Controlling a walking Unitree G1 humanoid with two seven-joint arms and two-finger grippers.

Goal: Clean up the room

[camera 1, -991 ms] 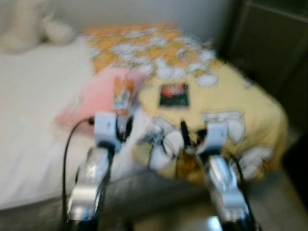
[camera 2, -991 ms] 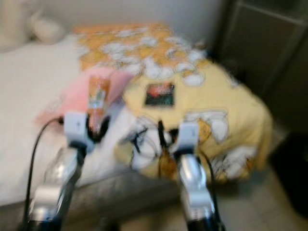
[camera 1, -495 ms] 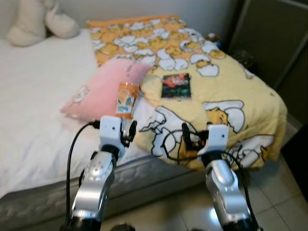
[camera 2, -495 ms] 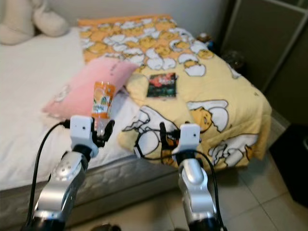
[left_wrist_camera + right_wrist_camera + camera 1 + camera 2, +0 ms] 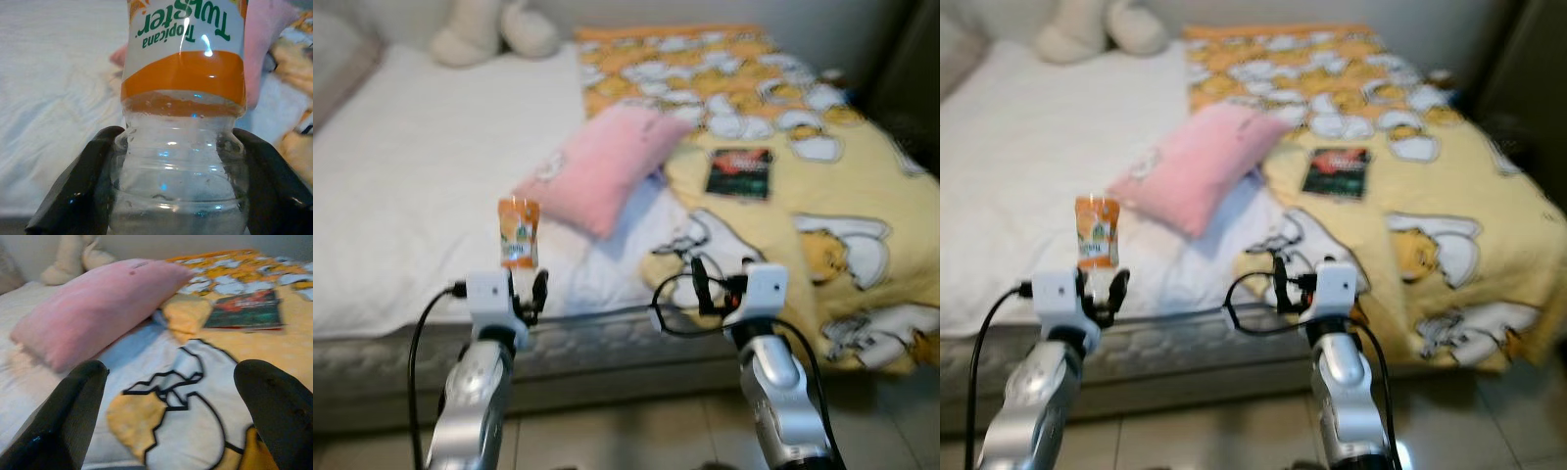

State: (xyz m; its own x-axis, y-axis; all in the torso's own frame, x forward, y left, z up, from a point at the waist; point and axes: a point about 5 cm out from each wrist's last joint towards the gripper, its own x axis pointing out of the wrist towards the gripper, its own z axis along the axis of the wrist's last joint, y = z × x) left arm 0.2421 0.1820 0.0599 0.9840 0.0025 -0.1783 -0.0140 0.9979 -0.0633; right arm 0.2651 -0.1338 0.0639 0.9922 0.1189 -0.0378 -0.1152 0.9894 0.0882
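Now L fingers (image 5: pixel 98 161) clamp bottle (image 5: pixel 518 233), R fingers (image 5: pixel 274 406) spread w/ nothing, over bed (image 5: pixel 421 176).

View: my head camera has swung left, so the bed (image 5: pixel 401 196) now spreads wider before me and the yellow blanket (image 5: pixel 862 225) sits further right.
Sharpness: blur of a second ago is mostly gone.
Plush toy (image 5: pixel 494 29): now at top left.

On the bed (image 5: pixel 401 186), a pillow (image 5: pixel 602 176) lies left of the blanket (image 5: pixel 822 215); a book (image 5: pixel 740 172) rests on the blanket. A plush toy (image 5: pixel 494 27) sits behind. The left hand (image 5: pixel 521 294) holds a bottle (image 5: pixel 518 233) before the bed's edge.
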